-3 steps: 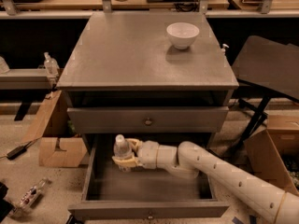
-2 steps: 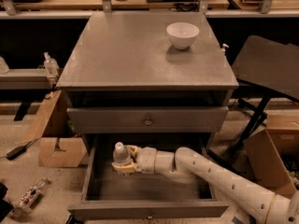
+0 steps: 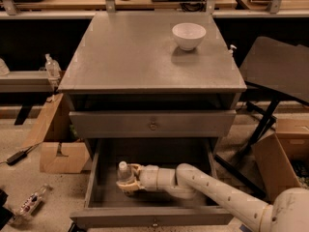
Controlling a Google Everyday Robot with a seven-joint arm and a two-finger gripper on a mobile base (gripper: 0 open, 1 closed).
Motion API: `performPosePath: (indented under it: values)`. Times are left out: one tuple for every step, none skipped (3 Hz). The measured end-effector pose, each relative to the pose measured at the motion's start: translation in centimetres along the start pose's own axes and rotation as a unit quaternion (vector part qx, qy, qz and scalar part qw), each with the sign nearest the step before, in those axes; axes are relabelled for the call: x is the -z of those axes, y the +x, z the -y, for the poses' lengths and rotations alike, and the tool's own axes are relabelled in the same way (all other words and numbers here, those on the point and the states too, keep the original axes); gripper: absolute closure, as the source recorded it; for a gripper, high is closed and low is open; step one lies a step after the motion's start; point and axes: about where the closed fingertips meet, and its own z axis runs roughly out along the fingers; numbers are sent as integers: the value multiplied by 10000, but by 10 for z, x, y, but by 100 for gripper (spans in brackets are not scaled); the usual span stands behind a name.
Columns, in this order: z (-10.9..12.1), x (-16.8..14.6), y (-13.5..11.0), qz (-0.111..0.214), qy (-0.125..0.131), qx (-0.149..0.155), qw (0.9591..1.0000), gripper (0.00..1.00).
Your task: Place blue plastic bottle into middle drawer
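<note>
The bottle [image 3: 123, 174] sits lower in the frame than it did a second ago. Then its white cap stood near the upper drawer front [image 3: 193, 123]; now it is well down inside the drawer [image 3: 154, 216], in the left part of the opening at lower centre. The hand [image 3: 129, 183] has sunk with it and is clamped on the bottle's lower body, holding it upright. The arm [image 3: 217, 192] reaches in from the lower right at a flatter angle than before.

For the task, this looks like the last stretch of lowering. The bottle is within the drawer walls and its base seems at or just above the floor, though the hand hides whether they touch. What remains is probably setting it down, letting go and drawing back.

The bottle is slim clear plastic, smooth and light, with a rounded shoulder and a white screw cap. A narrow upright shape like that may tip on release. The drawer is a deep grey wooden box with a flat, bare matte floor and tall sides. The front above it is plain grey with a small brass knob [image 3: 153, 126]. The arm is a smooth cream tube with rounded joints.

Further out, the table [image 3: 120, 57] has a dull grey top, and a glossy white bowl [image 3: 189, 35] rests toward its upper right. A cardboard box [image 3: 63, 156] stands at lower left.
</note>
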Motion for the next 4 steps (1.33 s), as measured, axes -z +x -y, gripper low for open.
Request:
performPosePath:
  values:
    - [1, -5, 16, -39, 11, -111, 9999, 96]
    - [1, -4, 11, -39, 11, -111, 9999, 73]
    - [1, -4, 10, -39, 11, -111, 9999, 50]
    - [1, -4, 10, -39, 11, -111, 9999, 19]
